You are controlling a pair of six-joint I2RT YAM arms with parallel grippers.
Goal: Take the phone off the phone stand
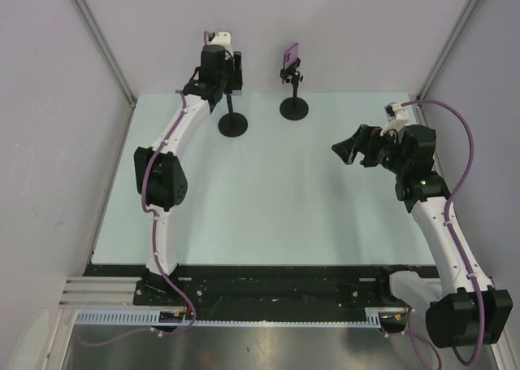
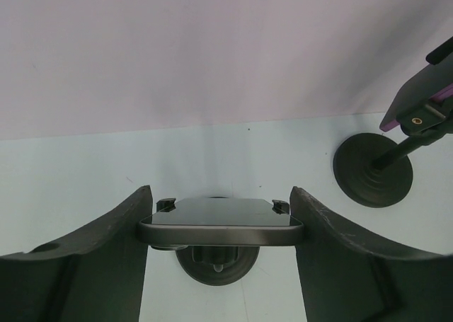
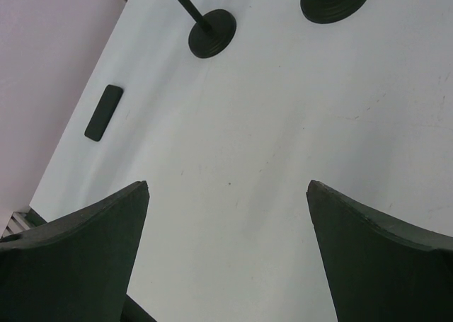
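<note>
My left tool (image 2: 221,214) is pinched on the phone (image 2: 219,226) by its side edges, seated in its stand (image 2: 216,265) at the desk's (image 1: 268,191) far side. It's rigid, slick and breakable, so firm, even pressure. My right tool (image 3: 226,244) hangs wide open, empty.

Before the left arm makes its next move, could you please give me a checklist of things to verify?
1. Left tool straddles the phone: ok, one finger at each end.
2. Fingers in contact: ok, both appear to touch the phone's ends.
3. Phone free of its stand: not ok, it sits in the clips.
4. How hard the clips hold: cannot tell.
5. Neighbouring stand with the purple phone clear: ok, apart on the right.
6. Right tool out of the way: ok, open, hovering apart over the table.
</note>
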